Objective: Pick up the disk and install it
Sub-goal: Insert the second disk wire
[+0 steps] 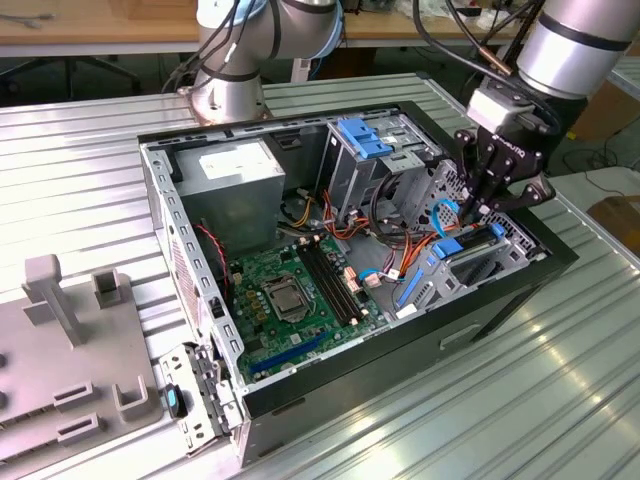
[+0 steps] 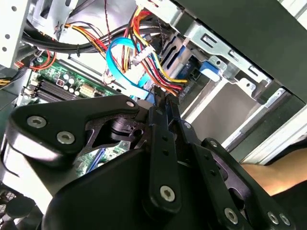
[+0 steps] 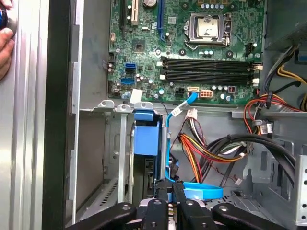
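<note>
The disk (image 3: 146,143) stands on edge in the drive bay at the front corner of the open computer case (image 1: 520,275), its blue rail facing up in the first wrist view, and shows as a blue-edged slab (image 1: 447,247) in the exterior view. The gripper (image 1: 478,212) reaches down right over it, black fingers (image 3: 158,211) drawn close together beside the disk's upper edge. A blue data cable (image 3: 201,190) loops just beside them. The green motherboard (image 1: 290,300) lies further inside, beyond bundled coloured wires (image 3: 201,151).
</note>
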Available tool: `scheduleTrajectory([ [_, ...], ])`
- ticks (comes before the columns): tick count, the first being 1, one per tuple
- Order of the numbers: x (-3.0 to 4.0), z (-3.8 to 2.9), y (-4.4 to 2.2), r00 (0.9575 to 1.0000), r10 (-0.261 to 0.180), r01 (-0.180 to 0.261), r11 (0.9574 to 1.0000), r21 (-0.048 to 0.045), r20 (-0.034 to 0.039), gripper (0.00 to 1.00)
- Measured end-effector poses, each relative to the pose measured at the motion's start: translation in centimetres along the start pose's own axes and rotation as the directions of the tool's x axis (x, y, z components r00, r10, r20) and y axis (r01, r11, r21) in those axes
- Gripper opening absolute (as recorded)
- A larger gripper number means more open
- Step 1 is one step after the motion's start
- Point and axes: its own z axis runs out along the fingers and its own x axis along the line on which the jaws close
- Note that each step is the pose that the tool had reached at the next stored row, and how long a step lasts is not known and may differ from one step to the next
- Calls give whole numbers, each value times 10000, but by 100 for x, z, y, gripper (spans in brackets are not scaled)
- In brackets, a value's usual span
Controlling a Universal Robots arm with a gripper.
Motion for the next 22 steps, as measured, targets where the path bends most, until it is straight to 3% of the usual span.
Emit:
scheduleTrajectory([
  [5,135,9,28,9998,2,-2,10000,14,218,16],
  [9,141,8,71,9996,-3,2,10000,20,282,16],
  [22,190,15,63,9995,19,-19,10000,21,316,16],
])
